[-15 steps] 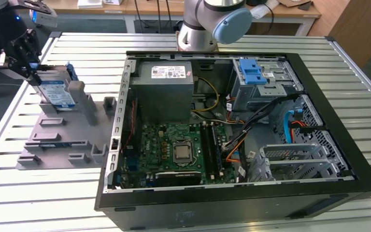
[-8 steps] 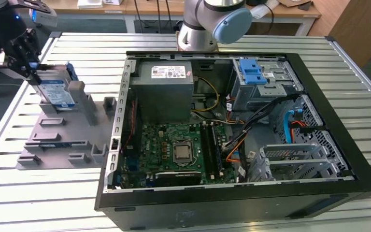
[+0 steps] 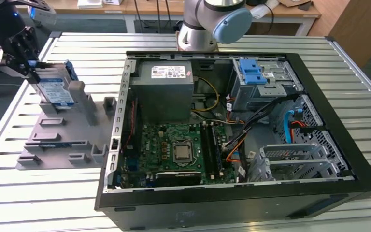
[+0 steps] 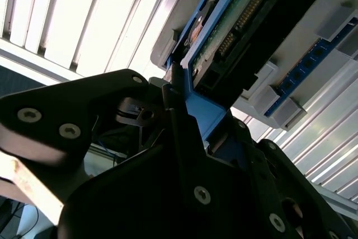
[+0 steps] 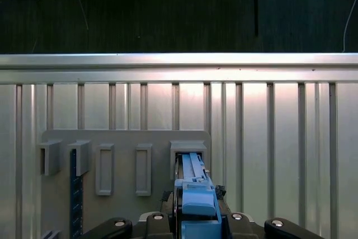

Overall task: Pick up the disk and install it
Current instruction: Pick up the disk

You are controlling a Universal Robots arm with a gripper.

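Black tool [image 3: 32, 70] aslant — seemingly around disk [image 3: 55, 88]

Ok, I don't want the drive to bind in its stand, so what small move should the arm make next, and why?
Probably a short straight lift. The gripper looks clamped, jaws on the blue rail of the disk, which stands upright with its lower end in the grey holder; sideways motion would likely jam it.

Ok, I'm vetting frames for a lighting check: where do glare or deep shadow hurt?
Exterior view: glare on the table slats at left and front, the gripper and parts of the computer case interior in deep shadow. Second wrist view: the table slats blow out white, the tool near-black against them. First wrist view: a glare band on the table's edge rail, darkness beyond, the disk evenly lit.
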